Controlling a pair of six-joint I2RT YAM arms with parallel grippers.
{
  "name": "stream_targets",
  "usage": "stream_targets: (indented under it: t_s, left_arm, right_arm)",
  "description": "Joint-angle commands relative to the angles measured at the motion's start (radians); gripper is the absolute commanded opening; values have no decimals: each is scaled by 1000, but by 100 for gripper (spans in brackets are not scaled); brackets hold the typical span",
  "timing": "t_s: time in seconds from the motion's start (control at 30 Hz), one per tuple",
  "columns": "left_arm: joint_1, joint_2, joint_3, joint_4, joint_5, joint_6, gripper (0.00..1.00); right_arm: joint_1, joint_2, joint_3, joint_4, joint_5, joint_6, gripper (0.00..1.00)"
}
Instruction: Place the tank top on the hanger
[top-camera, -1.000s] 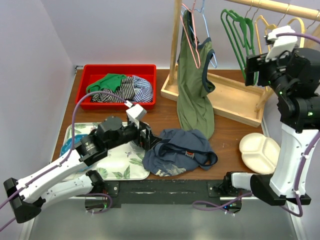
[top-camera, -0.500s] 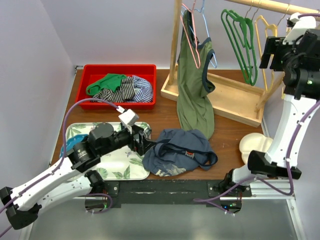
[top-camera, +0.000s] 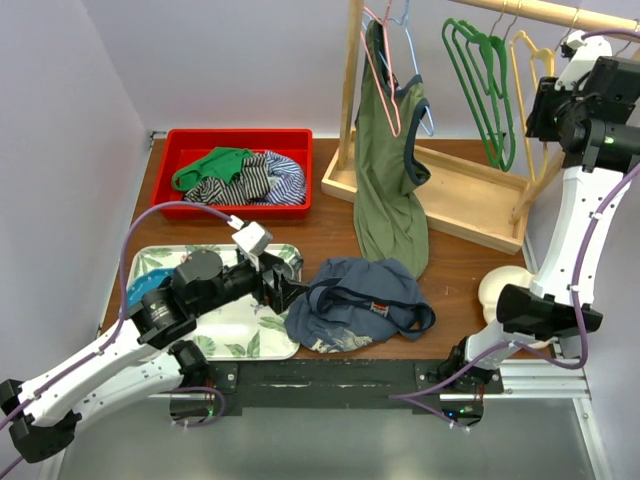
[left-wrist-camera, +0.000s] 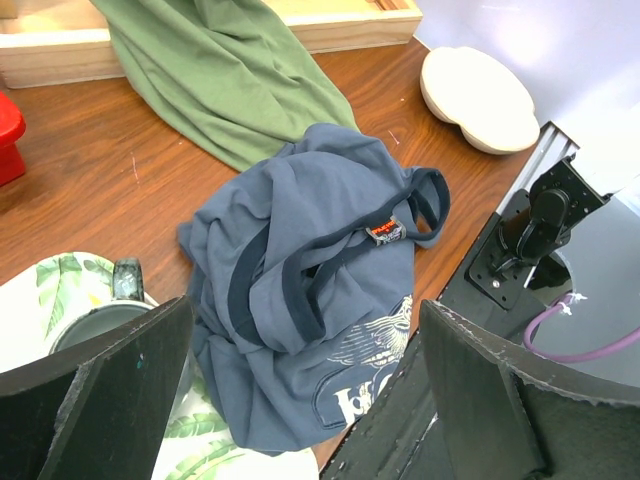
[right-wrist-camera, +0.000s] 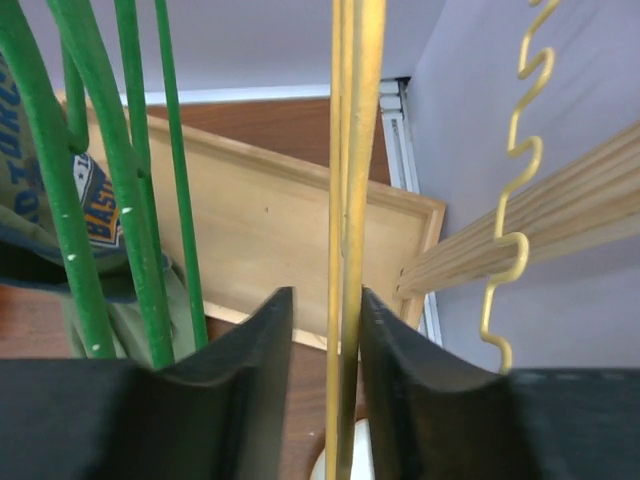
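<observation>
The navy tank top (top-camera: 360, 300) lies crumpled at the table's front middle, its pale print facing the near edge (left-wrist-camera: 310, 260). My left gripper (top-camera: 288, 290) hovers at its left edge, open wide, both fingers (left-wrist-camera: 130, 380) apart and holding nothing (left-wrist-camera: 308, 320). The thin mustard hanger (top-camera: 516, 75) hangs on the rail at the back right. My right gripper (top-camera: 545, 108) is up at it. In the right wrist view the hanger (right-wrist-camera: 355, 150) runs between the narrowed jaws (right-wrist-camera: 325, 300), against the right finger, with a gap to the left finger.
An olive tank top (top-camera: 385, 170) hangs on a light blue hanger from the wooden rack (top-camera: 470, 200). Green hangers (right-wrist-camera: 90, 200) hang left of the mustard one, a wavy yellow hanger (right-wrist-camera: 520, 160) right. A red bin (top-camera: 180, 140), floral tray (top-camera: 240, 330) and white plate (left-wrist-camera: 475, 95) sit on the table.
The right arm came down to the mustard hanger and its jaws narrowed around it. The left arm shifted slightly left and nearer, still open beside the tank top.
</observation>
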Motion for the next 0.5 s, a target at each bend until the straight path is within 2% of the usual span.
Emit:
stream_targets:
  t_s: [0.0, 0.1, 0.2, 0.47]
  left_arm:
    - [4, -10, -6, 20, -16, -11, 100]
    - [4, -12, -2, 18, -21, -15, 100]
    - [4, -19, 0, 17, -25, -19, 100]
    - [4, -39, 6, 8, -33, -32, 100]
  right_arm:
    - [-7, 11, -14, 38, -42, 2, 22]
    - [-7, 8, -13, 38, -70, -4, 9]
    - [-9, 0, 4, 36, -88, -15, 0]
    - [-13, -52, 56, 53, -99, -23, 0]
